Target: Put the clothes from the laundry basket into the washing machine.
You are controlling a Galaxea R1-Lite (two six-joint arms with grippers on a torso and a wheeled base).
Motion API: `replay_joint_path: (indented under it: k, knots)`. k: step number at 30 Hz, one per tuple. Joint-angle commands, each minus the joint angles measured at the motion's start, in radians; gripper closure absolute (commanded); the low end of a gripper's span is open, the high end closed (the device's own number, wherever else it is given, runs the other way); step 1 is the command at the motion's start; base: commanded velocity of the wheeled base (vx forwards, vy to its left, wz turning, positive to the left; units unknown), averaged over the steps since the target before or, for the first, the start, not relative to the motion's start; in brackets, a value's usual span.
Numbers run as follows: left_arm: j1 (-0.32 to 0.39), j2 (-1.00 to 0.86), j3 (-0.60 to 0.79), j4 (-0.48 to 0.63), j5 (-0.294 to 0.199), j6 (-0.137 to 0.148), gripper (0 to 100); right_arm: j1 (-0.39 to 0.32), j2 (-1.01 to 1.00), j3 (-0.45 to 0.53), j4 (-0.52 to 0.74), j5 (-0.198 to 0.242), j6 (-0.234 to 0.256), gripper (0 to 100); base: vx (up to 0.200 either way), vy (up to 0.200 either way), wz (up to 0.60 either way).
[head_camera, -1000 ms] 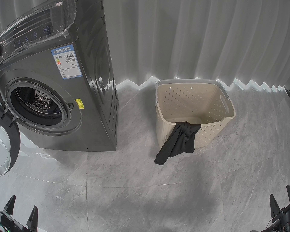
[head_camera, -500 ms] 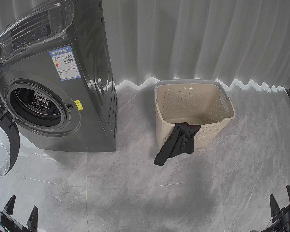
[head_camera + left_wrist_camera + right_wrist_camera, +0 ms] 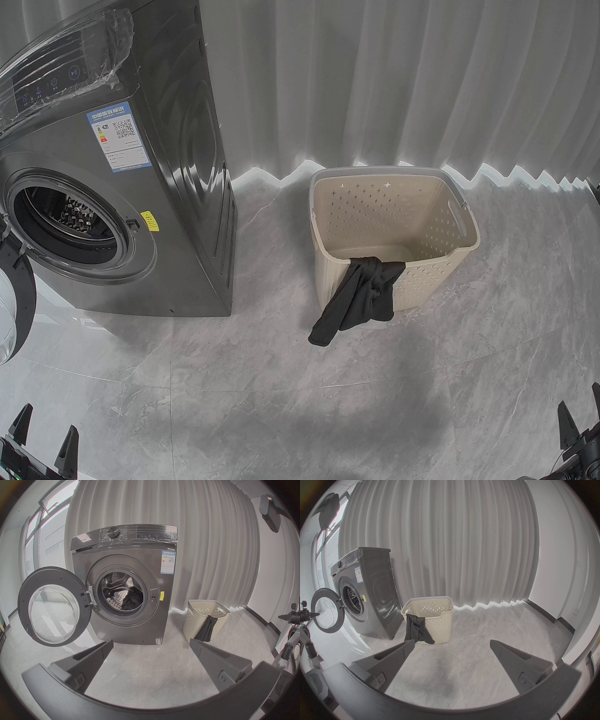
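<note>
Bare grey marbled floor (image 3: pixel 281 400) lies open to you from 11 round to 2 o'clock. At 10 o'clock stands the dark grey front-loading washing machine (image 3: pixel 112 206); its round drum mouth (image 3: pixel 65 219) is unblocked. Its round glass-windowed door (image 3: pixel 24 300) hangs open at 9 o'clock and juts into that side. At 1 o'clock sits the beige perforated plastic laundry basket (image 3: pixel 394 231), open-topped, with a black garment (image 3: pixel 359 297) draped over its near rim. A strip of floor parts the machine from the basket. A grey pleated curtain (image 3: pixel 406 81) closes the back.
</note>
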Motion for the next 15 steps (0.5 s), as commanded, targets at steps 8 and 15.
replay_joint_path:
  k: [8, 15]
  knots:
    - [0.001, -0.016, 0.018, 0.000, 0.000, -0.001, 0, 0.000, -0.016, 0.018, 0.000, 0.000, 0.000, 0, 0.125, 0.000, 0.00]
    - [-0.001, -0.016, 0.018, 0.000, 0.000, -0.001, 0, 0.000, -0.016, 0.018, 0.000, 0.000, 0.000, 0, 0.000, 0.000, -0.34]
